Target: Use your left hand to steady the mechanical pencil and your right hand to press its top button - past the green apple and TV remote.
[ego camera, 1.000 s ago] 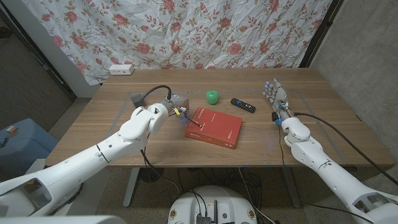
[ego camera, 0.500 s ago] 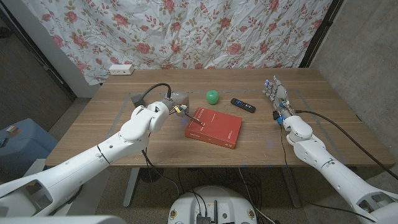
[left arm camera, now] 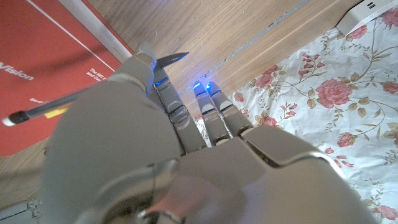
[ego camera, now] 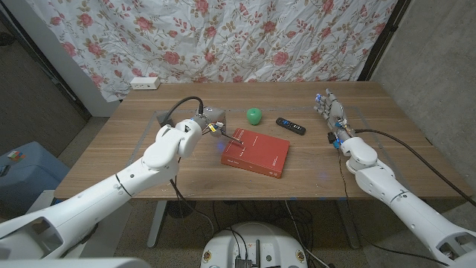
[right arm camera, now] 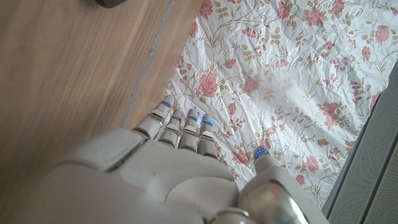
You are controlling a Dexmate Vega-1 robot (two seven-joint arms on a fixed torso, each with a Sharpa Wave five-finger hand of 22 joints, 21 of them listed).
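My left hand [ego camera: 202, 125] holds the thin dark mechanical pencil [ego camera: 229, 137] just above the far-left corner of a red book [ego camera: 256, 152]. In the left wrist view the pencil [left arm camera: 59, 103] runs slantwise through my left hand [left arm camera: 143, 124], over the red book [left arm camera: 37, 68]. The green apple [ego camera: 254, 115] lies behind the book, and the black TV remote [ego camera: 291, 126] lies to its right. My right hand [ego camera: 332, 117] stands apart at the table's right side, fingers straight and holding nothing. In the right wrist view my right hand [right arm camera: 180, 168] points its fingers toward the flowered curtain.
A white power strip [ego camera: 144, 83] lies at the table's far left edge. The flowered curtain [ego camera: 245, 37] hangs behind the wooden table [ego camera: 134, 149]. A dark corner of the remote [right arm camera: 115, 2] shows at the edge of the right wrist view.
My left hand has risen slightly with the pencil. My right hand has moved a little farther across the table.
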